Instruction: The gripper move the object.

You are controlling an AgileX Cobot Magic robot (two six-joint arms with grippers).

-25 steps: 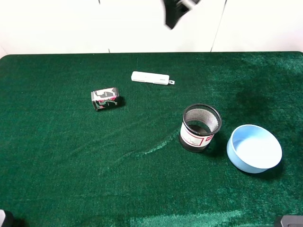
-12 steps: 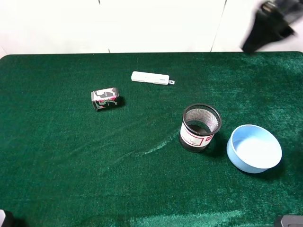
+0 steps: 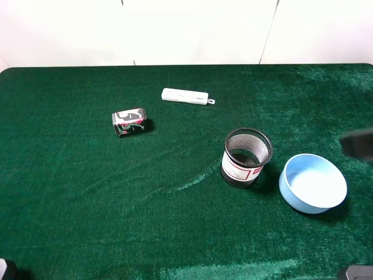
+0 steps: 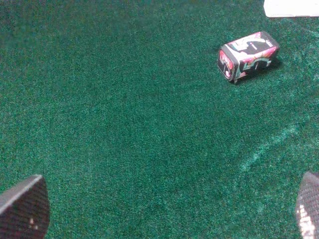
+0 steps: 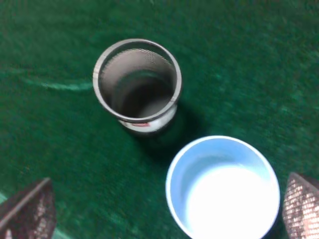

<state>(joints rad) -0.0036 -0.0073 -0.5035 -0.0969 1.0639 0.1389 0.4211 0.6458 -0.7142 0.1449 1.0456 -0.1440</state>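
You are looking at a staged test bench, more lab than home. The worktop (image 3: 87, 192) is covered edge to edge in green velvet-like cloth, and plain white panels stand behind its far edge. The few things on it are unrelated: a small printed box (image 3: 130, 122), a mesh cup (image 3: 247, 157), a blue bowl (image 3: 313, 183) and a white stick (image 3: 185, 96), with the cup and bowl close together.

Bright, even overhead light, soft short shadows beside the mesh cup (image 3: 247, 157) and blue bowl (image 3: 313, 183); sheen on the green cloth (image 3: 87, 204); right wrist view blurred, high view sharp
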